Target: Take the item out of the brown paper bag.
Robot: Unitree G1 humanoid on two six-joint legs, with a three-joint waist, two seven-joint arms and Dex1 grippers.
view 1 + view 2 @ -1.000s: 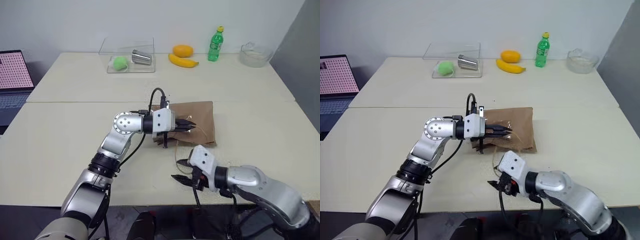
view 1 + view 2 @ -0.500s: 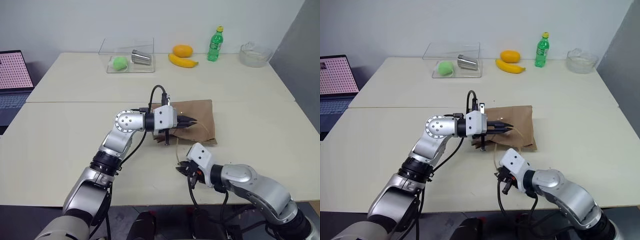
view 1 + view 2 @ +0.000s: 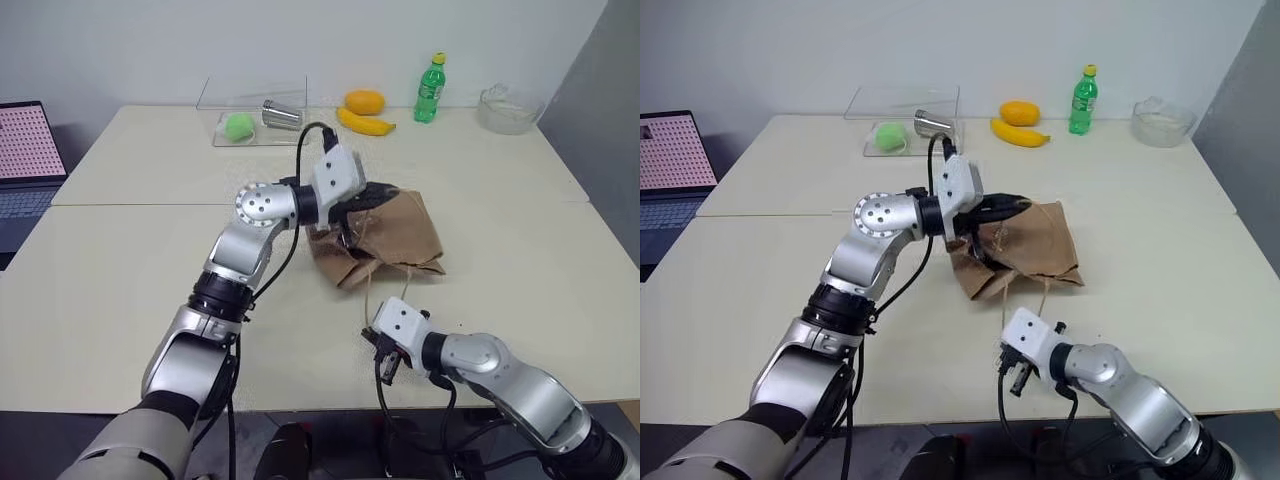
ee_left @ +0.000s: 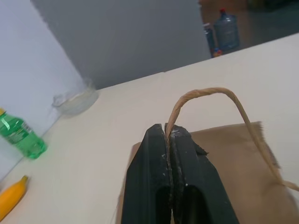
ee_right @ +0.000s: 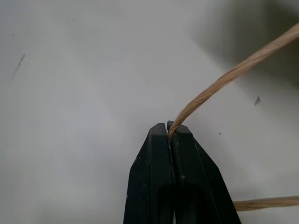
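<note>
The brown paper bag lies creased on the middle of the table, its near-left end pulled up off the surface. My left gripper is shut on one tan cord handle, holding that end raised. My right gripper sits low near the table's front edge, shut on the other cord handle, which runs taut from the bag down to it. The item is hidden; I cannot see inside the bag.
At the back stand a clear plastic box holding a green ball and a metal cup, a banana, an orange fruit, a green bottle and a glass bowl. A laptop sits at far left.
My left gripper has risen with the handle, lifting and crumpling the bag's near end. My right gripper went from open to shut on the other cord and sank slightly toward the table.
</note>
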